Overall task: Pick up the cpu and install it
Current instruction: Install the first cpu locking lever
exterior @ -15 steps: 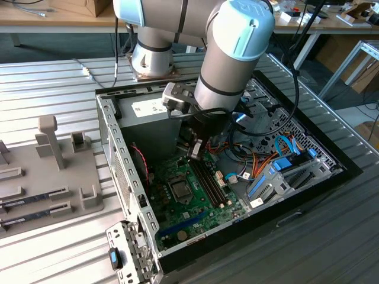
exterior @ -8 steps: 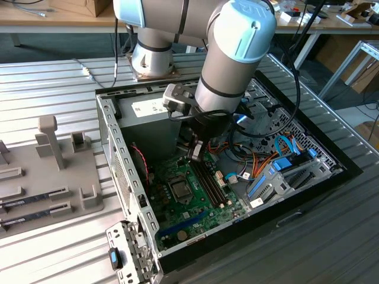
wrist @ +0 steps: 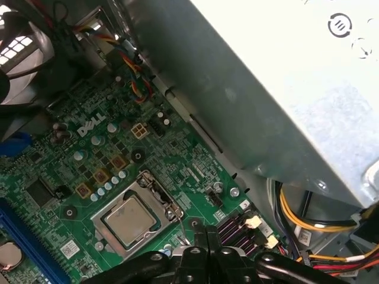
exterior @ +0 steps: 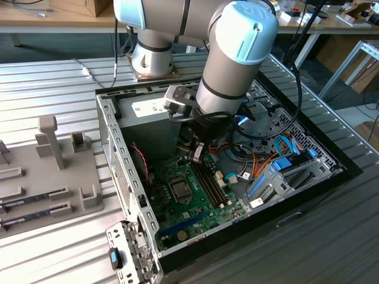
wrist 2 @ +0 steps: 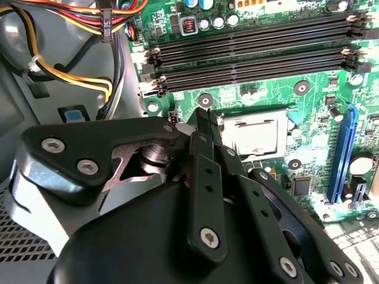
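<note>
Starting at the exterior view's left, a grey plastic fixture tray (exterior: 35, 171) sits on the ribbed metal table, with long dark memory sticks (exterior: 35, 200) lying in its slots. Ignore those.

Right of the tray is the open black and grey metal computer case (exterior: 109, 136), with the green motherboard (exterior: 195, 216) flat on its floor.

The cpu (exterior: 179, 189), a small flat square chip with a silvery-grey metal top, is not in the gripper. It lies flat in the metal-framed socket on the board, near the middle, and both wrist views show it there (wrist: 131, 220) (wrist 2: 256, 133). It looks seated. You cannot tell whether the frame is latched.

Just right of the socket, and above the board, hangs the black two-finger gripper (exterior: 195, 157). Its fingers are nearly closed, most likely with something thin between them (wrist: 206, 229) (wrist 2: 204, 113). The tips are close to the socket's edge, beside the long black memory slots (exterior: 208, 180). It is unclear what they touch.

Further right are orange, yellow and blue cables (exterior: 266, 160).

Handling, as a judgement:
- The chip is light, rigid and thin, and the metal lid is smooth, so it is likely to slip.
- The underside contacts are fragile.
- Grip it by two opposite edges of the thin rim and keep it level.
- Do not tilt it, drag it or press it.
</note>
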Controlling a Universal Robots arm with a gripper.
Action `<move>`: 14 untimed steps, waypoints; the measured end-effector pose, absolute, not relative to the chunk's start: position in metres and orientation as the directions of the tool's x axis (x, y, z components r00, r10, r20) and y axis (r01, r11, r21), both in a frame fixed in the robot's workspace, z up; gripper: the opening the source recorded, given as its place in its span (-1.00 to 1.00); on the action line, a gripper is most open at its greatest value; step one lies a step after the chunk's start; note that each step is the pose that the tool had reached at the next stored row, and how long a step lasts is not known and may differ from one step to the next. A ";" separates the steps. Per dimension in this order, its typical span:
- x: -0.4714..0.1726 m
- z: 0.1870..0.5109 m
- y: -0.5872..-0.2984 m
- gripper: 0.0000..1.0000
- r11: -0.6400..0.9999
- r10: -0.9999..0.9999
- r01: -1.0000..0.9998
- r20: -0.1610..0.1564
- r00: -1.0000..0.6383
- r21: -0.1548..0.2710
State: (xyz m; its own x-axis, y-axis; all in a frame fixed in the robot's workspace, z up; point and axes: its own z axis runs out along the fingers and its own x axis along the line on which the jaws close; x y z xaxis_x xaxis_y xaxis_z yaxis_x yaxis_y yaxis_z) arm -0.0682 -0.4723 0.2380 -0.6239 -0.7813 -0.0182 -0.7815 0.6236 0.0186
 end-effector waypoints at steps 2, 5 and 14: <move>-0.068 0.238 -0.474 -0.72 0.624 -0.781 -0.781 -0.018 -0.624 0.019; -0.068 0.238 -0.475 -0.72 0.624 -0.781 -0.782 -0.018 -0.624 0.019; -0.068 0.241 -0.479 -0.72 0.624 -0.781 -0.781 -0.021 -0.624 0.021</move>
